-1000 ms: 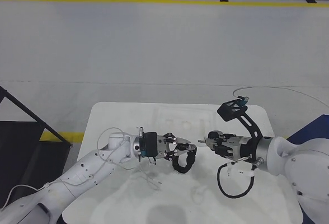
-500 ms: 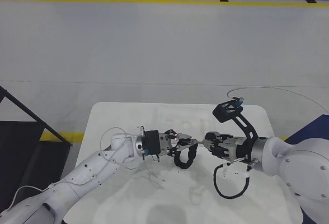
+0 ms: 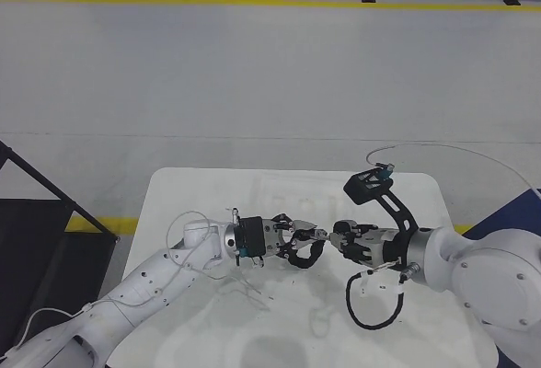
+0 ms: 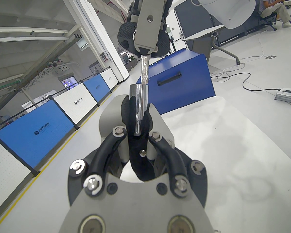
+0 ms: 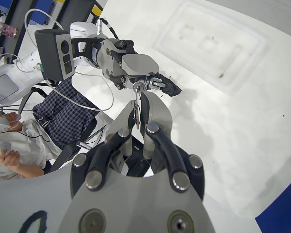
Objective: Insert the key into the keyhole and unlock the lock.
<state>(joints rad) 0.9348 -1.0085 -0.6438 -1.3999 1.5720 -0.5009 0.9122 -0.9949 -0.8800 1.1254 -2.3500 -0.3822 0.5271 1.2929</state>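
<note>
My left gripper (image 3: pixel 300 243) is shut on a black cable lock (image 3: pixel 304 258) with a shiny steel cylinder (image 4: pixel 139 103) that sticks out between its fingers (image 4: pixel 135 117). Facing it from the right, my right gripper (image 3: pixel 337 234) is shut on a small silver key (image 5: pixel 136 112). The key blade (image 4: pixel 144 70) points at the cylinder's end, and its tip meets the keyhole face (image 5: pixel 138 87). Both grippers are held above the white table (image 3: pixel 206 193), tip to tip near its middle. How deep the blade sits I cannot tell.
A shallow white moulded tray (image 3: pixel 293 193) lies on the table behind the grippers. A loose black cable loop (image 3: pixel 367 308) hangs under the right arm. A blue cabinet (image 3: pixel 528 216) stands off the table's right side.
The right gripper has moved left with the key, closing the gap until the blade tip meets the lock cylinder. The left gripper edged slightly forward with the lock.
</note>
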